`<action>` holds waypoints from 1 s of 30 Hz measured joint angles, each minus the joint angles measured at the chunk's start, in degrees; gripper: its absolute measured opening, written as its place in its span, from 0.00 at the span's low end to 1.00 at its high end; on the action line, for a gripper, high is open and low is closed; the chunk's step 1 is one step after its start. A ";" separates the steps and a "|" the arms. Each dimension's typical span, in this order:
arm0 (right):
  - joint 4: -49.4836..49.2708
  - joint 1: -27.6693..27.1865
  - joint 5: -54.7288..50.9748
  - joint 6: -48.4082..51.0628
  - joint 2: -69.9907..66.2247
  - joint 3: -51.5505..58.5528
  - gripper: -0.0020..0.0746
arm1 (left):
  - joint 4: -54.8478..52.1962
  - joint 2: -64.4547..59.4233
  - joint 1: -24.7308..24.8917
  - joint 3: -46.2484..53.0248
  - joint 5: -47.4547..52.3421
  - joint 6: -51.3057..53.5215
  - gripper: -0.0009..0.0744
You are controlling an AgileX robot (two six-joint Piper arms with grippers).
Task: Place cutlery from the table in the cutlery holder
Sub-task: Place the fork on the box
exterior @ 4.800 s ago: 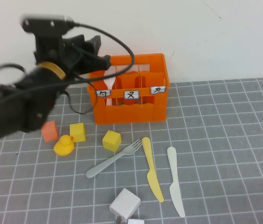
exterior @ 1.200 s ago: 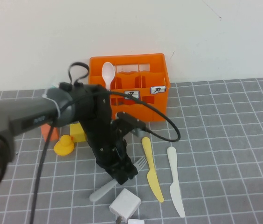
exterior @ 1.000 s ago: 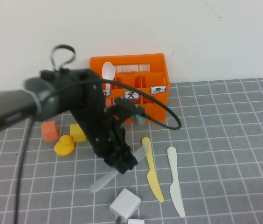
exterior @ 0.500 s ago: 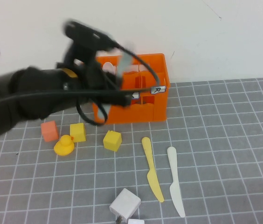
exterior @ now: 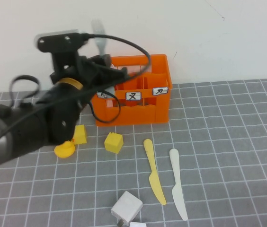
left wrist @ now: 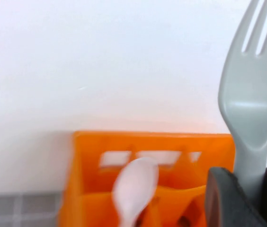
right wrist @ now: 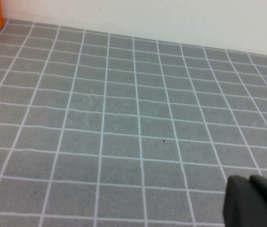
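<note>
Above the orange crate [exterior: 133,90], the left pincer [left wrist: 247,196] grips the fork [left wrist: 254,94]; 1 spoon [left wrist: 134,187] stands inside, 2 knives [exterior: 155,172] lie before it on the tabletop [exterior: 228,156]. Right pincer [right wrist: 256,203], closed, idles beyond the crate's right.

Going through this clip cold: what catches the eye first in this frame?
The big black left arm fills the table's left side, its left gripper shut on the grey-green fork, tines up, above the orange crate. A pale spoon already stands in the crate. Two knives lie on the grid in front; the right gripper is shut, low over bare table.
</note>
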State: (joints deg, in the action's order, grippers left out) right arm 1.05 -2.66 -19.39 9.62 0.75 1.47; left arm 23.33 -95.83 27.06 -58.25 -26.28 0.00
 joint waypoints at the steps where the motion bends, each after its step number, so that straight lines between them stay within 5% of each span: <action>1: 0.00 0.00 0.00 0.00 0.00 0.00 0.02 | -3.37 -0.89 0.01 0.00 -2.18 -1.56 0.16; 8: 0.00 0.00 0.00 0.00 0.00 0.00 0.02 | -13.35 -7.34 0.01 -1.63 -20.74 -4.72 0.16; 30: 0.00 0.00 0.00 0.00 0.00 0.00 0.02 | -17.65 -22.95 -1.64 -14.25 -15.63 -8.16 0.20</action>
State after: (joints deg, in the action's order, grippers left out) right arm 1.05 -2.66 -19.39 9.62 0.75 1.47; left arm 5.68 -118.78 25.42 -72.50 -41.90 -8.16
